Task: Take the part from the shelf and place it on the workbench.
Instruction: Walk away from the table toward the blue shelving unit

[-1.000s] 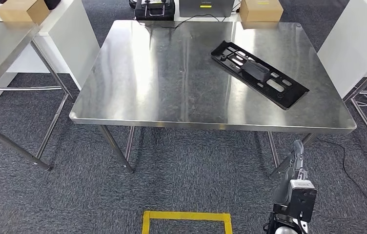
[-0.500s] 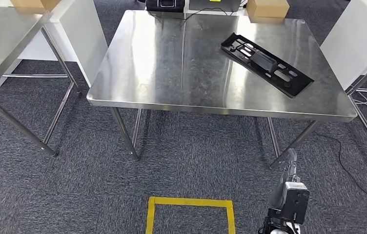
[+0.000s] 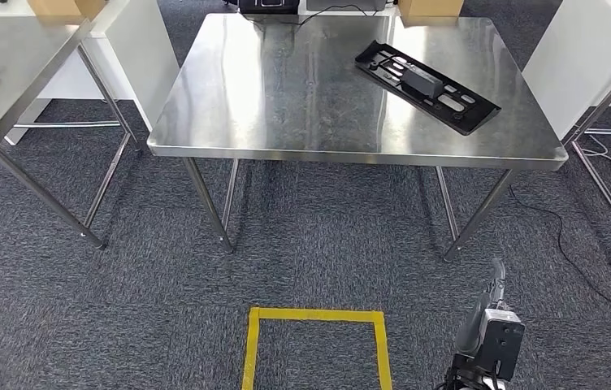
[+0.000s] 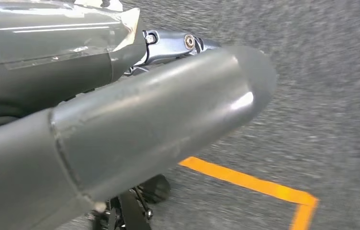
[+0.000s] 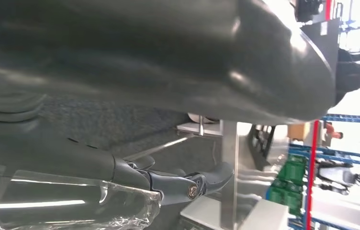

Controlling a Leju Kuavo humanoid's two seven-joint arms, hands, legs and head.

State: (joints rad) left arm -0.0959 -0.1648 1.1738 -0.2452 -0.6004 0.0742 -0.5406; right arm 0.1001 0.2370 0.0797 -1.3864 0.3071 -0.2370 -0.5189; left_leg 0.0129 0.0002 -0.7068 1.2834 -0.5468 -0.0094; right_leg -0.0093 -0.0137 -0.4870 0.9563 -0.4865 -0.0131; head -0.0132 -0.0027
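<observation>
The part [image 3: 426, 87], a long black perforated plate with a grey block on it, lies flat on the workbench [image 3: 286, 97], at about two o'clock from the middle of the steel top and slanted toward the near right corner. It touches nothing but the table. Against the frames of a second ago it sits higher and smaller in the head view, and so does the whole bench, with more carpet showing in front. Everything has shifted together, so the camera has moved (the robot seems to be backing off); the part itself has not been pushed.

The right hand [image 3: 489, 325] hangs low at five o'clock in the head view, well apart from the table, over the grey carpet. It holds nothing; its fingers point forward, but whether they are spread or pressed together I cannot tell. In the left wrist view the left hand [image 4: 120, 129] shows its thick thumb over the carpet and a corner of the yellow floor tape [image 3: 315, 315], with nothing in it that I can see; its fingers are hidden.

I judge the placing done and the robot retreating.
</observation>
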